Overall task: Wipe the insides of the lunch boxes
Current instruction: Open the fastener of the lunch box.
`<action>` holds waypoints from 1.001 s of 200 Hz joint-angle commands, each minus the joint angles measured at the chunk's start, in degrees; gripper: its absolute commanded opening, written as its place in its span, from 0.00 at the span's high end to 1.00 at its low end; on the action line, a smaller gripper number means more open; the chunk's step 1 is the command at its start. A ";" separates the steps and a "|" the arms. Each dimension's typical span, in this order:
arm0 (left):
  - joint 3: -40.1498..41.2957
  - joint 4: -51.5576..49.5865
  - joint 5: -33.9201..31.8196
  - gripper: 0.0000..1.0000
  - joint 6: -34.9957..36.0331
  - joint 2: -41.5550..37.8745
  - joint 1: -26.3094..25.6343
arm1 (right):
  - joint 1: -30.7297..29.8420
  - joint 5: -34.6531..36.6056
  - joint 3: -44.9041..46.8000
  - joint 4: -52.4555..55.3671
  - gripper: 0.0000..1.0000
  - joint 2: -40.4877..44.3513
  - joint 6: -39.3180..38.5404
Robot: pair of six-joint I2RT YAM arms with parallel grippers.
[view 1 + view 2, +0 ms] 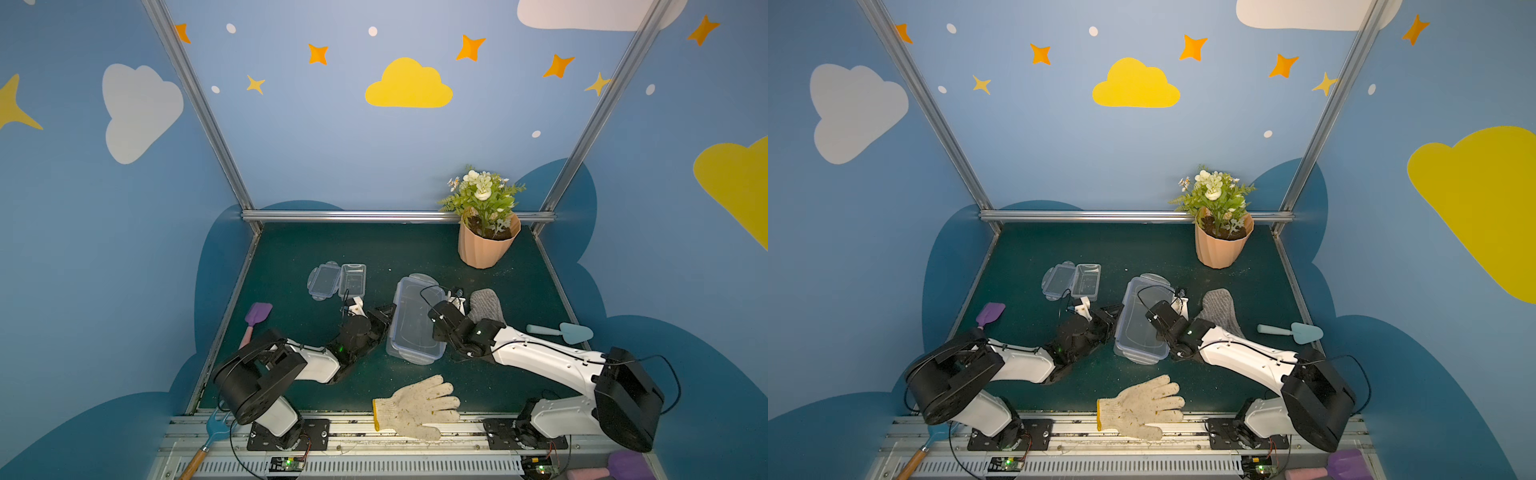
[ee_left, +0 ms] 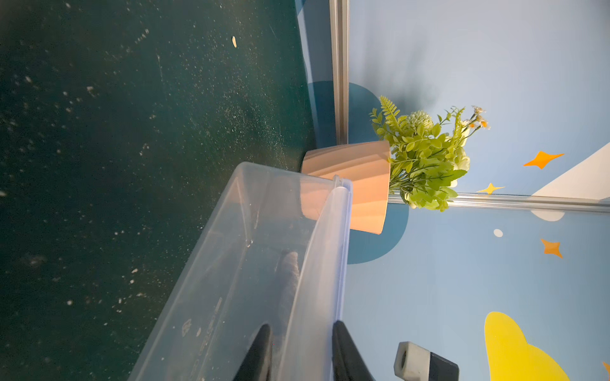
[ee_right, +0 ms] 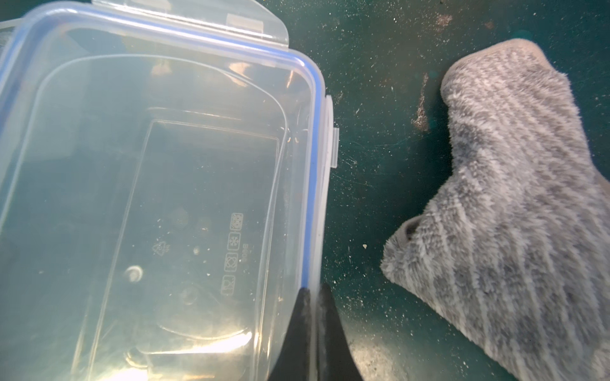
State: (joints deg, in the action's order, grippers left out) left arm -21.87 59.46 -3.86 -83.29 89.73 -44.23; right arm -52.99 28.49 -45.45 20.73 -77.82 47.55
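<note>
The large clear lunch box (image 1: 413, 322) stands mid-table, and its blue-rimmed lid seems to lie on top of it. My right gripper (image 3: 315, 290) is shut on the box's right-hand rim (image 1: 444, 301). My left gripper (image 2: 302, 330) sits at the box's left side (image 1: 1115, 316). Its fingers stand apart on either side of the rim and wall, both of them seen in front of the plastic. The small lunch box (image 1: 353, 280) stands open at the back left with its lid (image 1: 324, 282) beside it. A grey fuzzy cloth (image 3: 515, 184) lies flat on the mat just right of the large box (image 3: 148, 181).
A peach flower pot (image 1: 488, 245) stands at the back right. A white work glove (image 1: 415, 407) lies at the front edge. A purple spatula (image 1: 257, 316) is at the left, a teal trowel (image 1: 569, 332) at the right and a blue fork tool (image 1: 216, 428) at the front left rail.
</note>
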 commanded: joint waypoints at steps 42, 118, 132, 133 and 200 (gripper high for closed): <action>-0.65 -6.61 9.40 0.53 1.39 -2.57 -2.90 | -2.77 -10.81 -1.68 -3.13 1.00 -2.45 -0.87; -1.43 -9.27 10.61 0.62 2.68 -3.21 -3.06 | -3.10 -10.68 -2.80 -2.39 1.00 -3.36 -1.45; -1.61 -8.96 11.10 0.63 2.56 -2.55 -3.06 | -3.10 -10.55 -3.06 -2.02 1.00 -3.35 -1.49; -1.60 -8.94 11.13 0.63 2.54 -2.51 -3.10 | -3.09 -10.51 -3.11 -1.97 1.00 -3.37 -1.49; -2.13 -9.99 12.47 0.71 2.13 -1.15 -3.21 | -3.26 -9.88 -3.60 -0.97 1.00 -3.55 -1.80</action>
State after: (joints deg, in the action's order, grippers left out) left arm -21.91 52.56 -3.11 -79.46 86.70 -44.36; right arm -53.54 28.97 -47.70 22.26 -79.46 46.85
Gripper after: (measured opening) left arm 0.328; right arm 0.047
